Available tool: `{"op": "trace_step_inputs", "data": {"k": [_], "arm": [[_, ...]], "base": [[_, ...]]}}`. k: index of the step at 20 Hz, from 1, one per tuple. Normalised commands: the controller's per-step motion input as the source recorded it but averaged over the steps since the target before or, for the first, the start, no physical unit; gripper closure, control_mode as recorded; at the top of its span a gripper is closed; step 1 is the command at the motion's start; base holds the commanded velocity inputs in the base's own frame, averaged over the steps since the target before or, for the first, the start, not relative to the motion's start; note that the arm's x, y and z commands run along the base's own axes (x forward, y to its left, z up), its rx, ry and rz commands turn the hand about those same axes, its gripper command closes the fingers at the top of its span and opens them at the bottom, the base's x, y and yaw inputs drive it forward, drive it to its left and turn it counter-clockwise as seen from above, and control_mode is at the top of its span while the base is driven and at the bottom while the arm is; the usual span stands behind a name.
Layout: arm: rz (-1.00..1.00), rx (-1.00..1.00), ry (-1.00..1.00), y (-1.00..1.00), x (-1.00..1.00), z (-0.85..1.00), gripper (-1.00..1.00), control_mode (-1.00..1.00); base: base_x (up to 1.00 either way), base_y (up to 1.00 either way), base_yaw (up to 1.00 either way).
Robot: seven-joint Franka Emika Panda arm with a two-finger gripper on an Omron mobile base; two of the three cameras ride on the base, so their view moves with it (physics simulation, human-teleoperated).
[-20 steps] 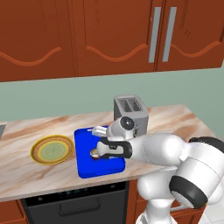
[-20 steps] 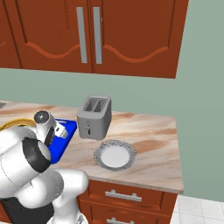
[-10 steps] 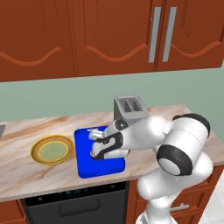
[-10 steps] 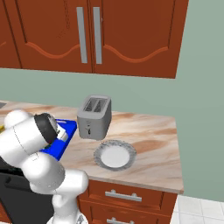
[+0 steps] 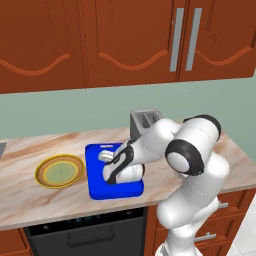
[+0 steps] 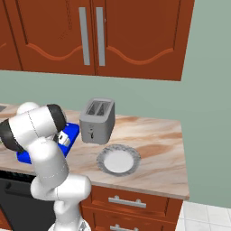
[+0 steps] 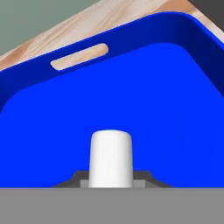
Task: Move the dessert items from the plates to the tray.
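The white oblong shape is my own gripper finger, directly over the blue floor of the tray (image 7: 52, 100), with the slot handle (image 7: 79, 56) at the far end. From the left base view my hand sits low above the tray (image 5: 95, 184), though I cannot tell whether it already touches the floor. The risk I see is that if I press down too far, I may shove the tray across the counter (image 5: 30, 200). The yellow-rimmed plate (image 5: 60, 171) looks bare, as does the grey plate (image 6: 118, 159) beside the toaster (image 6: 97, 120); I cannot make out the cupcake, since my arm hides much of the tray.
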Motion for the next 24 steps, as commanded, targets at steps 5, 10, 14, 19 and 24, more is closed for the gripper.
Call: {"op": "trace_step_inputs", "data": {"k": [5,10,14,19,24], "arm": [[0.00,0.00,0.08,0.20,0.33,-0.23,1.00,-1.00],[0.00,0.00,0.06,0.20,0.05,-0.13,-1.00,-1.00],[0.00,0.00,0.01,0.07,0.00,-0.01,-1.00,-1.00],[0.00,0.00,-0.01,0.00,-0.07,0.02,-1.00,-1.00],[0.00,0.00,-0.07,-0.07,-0.22,0.12,-1.00,-1.00]], "base": [[0.00,0.00,0.00],[0.00,0.00,0.00],[0.00,0.00,0.00],[0.00,0.00,0.00],[0.00,0.00,0.00]]}}
